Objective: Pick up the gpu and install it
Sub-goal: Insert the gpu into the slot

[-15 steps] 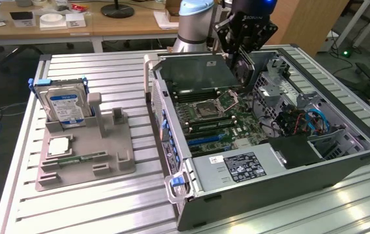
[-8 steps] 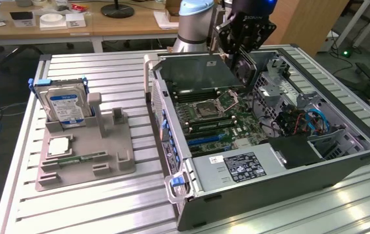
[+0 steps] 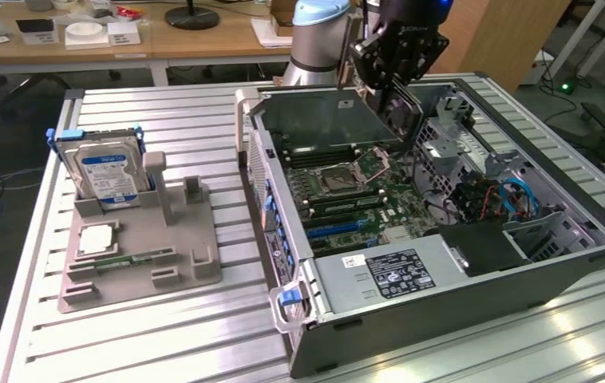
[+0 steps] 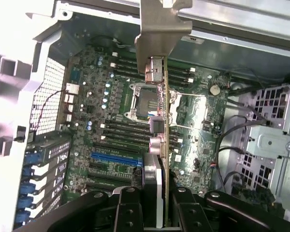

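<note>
My gripper point(image 3: 393, 84) hangs over the open computer case point(image 3: 441, 319), shut on the gpu point(image 3: 407, 120), a thin dark card held on edge above the motherboard point(image 3: 345, 191). In the wrist view the gpu point(image 4: 165, 121) is seen edge-on, running away from my gripper point(image 4: 157, 193). Its silvery bracket point(image 4: 157, 29) with its ports is at the far end. The card floats over the CPU socket point(image 4: 147, 101) and clear of the board. The blue expansion slot point(image 4: 116, 158) lies off to one side of the card, closer to the case's slot openings.
On the exterior view's left, a grey holder point(image 3: 137, 239) carries a silver hard drive point(image 3: 108, 171), a CPU chip point(image 3: 97, 238) and a green memory stick point(image 3: 137, 257). Inside the case are a power supply point(image 3: 388, 271), cables point(image 3: 494, 199) and a drive cage point(image 4: 270, 140).
</note>
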Motion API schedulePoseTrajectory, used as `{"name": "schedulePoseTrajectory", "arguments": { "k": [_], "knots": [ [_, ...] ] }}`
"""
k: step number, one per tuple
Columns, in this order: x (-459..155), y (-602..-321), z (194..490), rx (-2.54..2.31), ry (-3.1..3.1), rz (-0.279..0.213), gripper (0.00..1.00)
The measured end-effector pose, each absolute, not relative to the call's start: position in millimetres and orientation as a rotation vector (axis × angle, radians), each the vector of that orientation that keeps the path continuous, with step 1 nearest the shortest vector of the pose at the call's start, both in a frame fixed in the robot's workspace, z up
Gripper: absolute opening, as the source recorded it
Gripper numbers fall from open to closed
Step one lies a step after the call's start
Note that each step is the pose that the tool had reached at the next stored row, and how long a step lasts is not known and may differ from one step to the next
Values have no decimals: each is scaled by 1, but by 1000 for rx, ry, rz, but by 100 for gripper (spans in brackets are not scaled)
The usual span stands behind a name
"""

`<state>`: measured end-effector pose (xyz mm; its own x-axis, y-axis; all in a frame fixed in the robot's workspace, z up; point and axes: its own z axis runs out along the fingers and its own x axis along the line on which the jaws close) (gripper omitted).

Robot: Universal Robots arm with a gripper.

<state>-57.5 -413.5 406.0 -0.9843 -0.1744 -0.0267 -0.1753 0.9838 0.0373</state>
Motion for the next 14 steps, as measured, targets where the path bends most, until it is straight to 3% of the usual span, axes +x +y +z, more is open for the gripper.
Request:
{"name": "schedulePoseTrajectory", "arguments": {
  "k": [14],
  "knots": [
    [-58,-415,406,-464,3085,64,28]
  ]
}}
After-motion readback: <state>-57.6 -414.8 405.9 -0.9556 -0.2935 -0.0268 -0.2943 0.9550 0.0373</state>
